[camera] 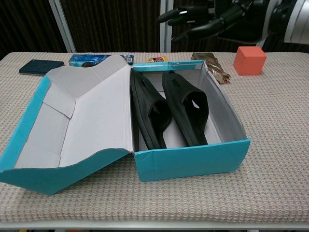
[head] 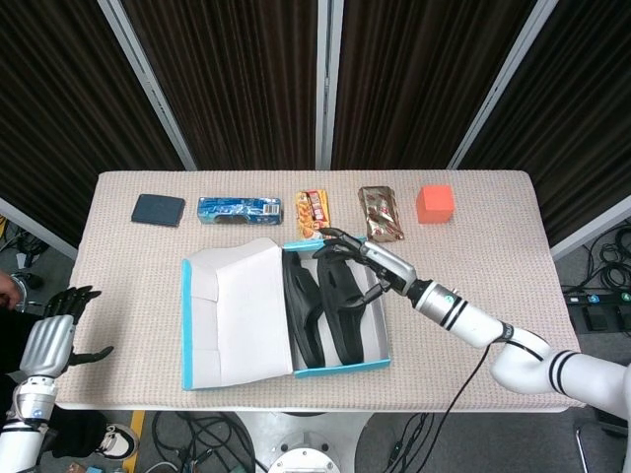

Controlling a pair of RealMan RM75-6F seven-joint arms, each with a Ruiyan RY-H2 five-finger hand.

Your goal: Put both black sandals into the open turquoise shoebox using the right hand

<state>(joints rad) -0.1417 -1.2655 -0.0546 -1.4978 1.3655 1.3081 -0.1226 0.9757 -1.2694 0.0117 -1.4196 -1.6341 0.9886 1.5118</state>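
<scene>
Sandals [camera: 169, 108] lie side by side in our shoebox [camera: 193, 162]; they look light and bendy, best gripped by the straps. Our right robot hand [head: 357, 258] hovers empty, fingers spread, at the box's 12 o'clock end.

a table [head: 552, 296] under a beige woven cloth stands before dark pleated curtains [head: 237, 79] split by pale slanted posts [head: 143, 69]; cables [head: 601, 286] trail on the floor at right.

Items lined along the table's far edge
Dark blue wallet [head: 158, 209], blue snack packet [head: 239, 208], yellow-red candy bar [head: 314, 214], brown foil wrapper [head: 381, 213], orange cube [head: 435, 204].
</scene>
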